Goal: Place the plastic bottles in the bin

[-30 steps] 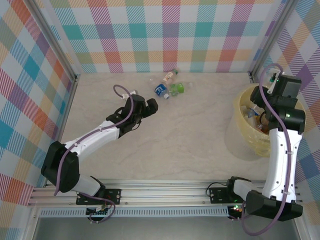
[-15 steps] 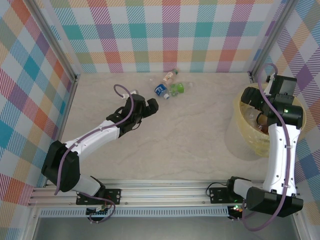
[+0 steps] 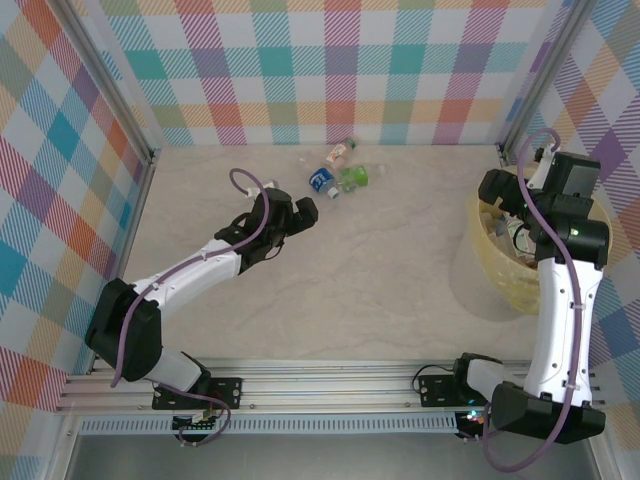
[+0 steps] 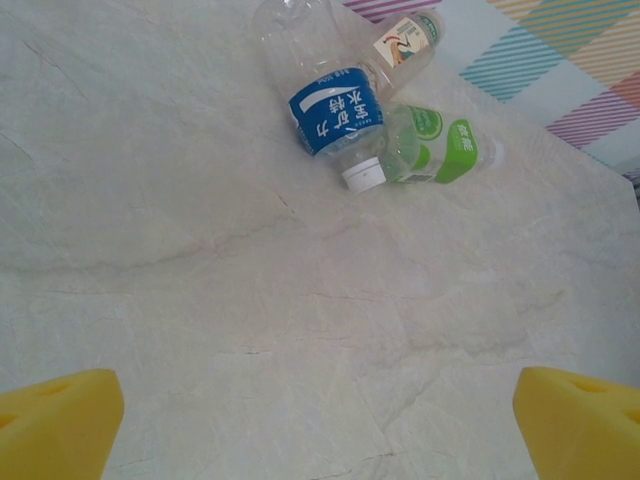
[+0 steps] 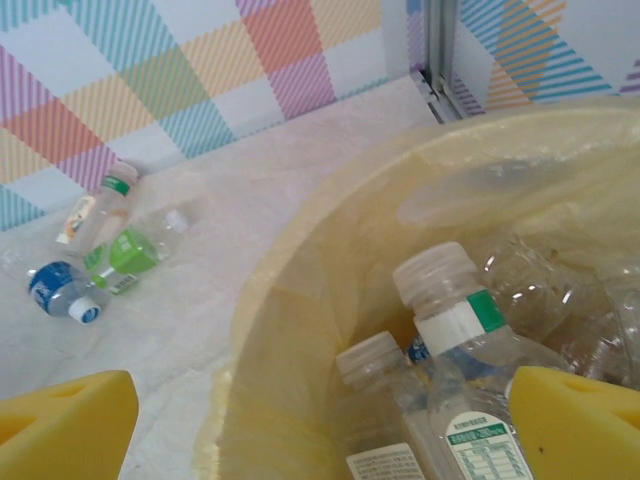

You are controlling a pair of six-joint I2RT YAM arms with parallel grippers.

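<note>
Three plastic bottles lie together near the back wall: a blue-labelled one [image 3: 321, 181] [image 4: 335, 110], a green-labelled one [image 3: 353, 178] [image 4: 440, 152] and a brown-labelled one [image 3: 341, 152] [image 4: 400, 42]. My left gripper [image 3: 300, 212] [image 4: 320, 425] hovers open over bare table, short of the blue bottle. The pale-yellow bin [image 3: 490, 262] [image 5: 300, 250] stands at the right. Several bottles lie inside it, among them a green-banded one [image 5: 465, 335] and a white-capped one [image 5: 385, 395]. My right gripper [image 3: 498, 198] [image 5: 322, 425] hangs open over the bin's left rim, with nothing between its yellow pads [image 5: 70, 420].
Checked walls close off the back and both sides. A metal post [image 5: 440, 50] stands in the back right corner just behind the bin. Pale marble table [image 3: 380, 270] stretches between the two arms.
The right gripper has opened above the bin and its wrist has shifted a little toward the bin's left rim. The left arm has hardly moved.
</note>
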